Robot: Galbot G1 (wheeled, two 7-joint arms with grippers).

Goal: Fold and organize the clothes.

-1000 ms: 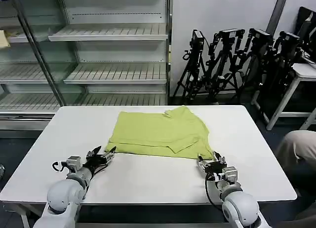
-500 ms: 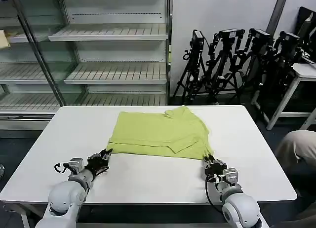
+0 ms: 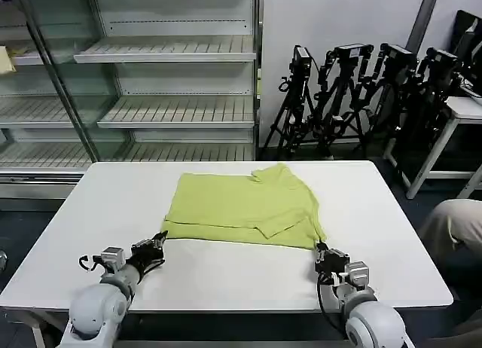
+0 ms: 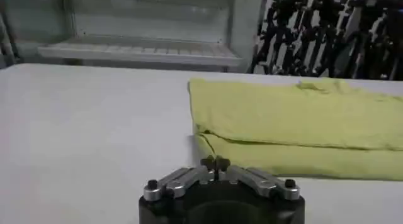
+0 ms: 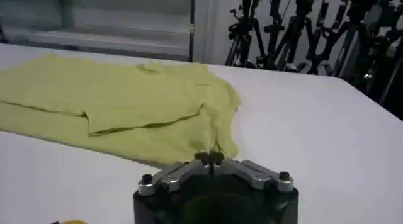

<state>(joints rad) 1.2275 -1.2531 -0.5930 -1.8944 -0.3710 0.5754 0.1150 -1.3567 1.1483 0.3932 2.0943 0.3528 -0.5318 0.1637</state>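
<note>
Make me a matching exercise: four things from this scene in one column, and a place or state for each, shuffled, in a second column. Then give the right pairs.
Column 1
1. T-shirt
2. left gripper
3. right gripper
4. tripods

Column 2
A. shut, at the shirt's near corner on the robot's right
B. standing on the floor beyond the table
C. lying partly folded on the table
D. shut, at the shirt's near corner on the robot's left

Pairs: 1-C, 2-D, 3-A, 4-B
</note>
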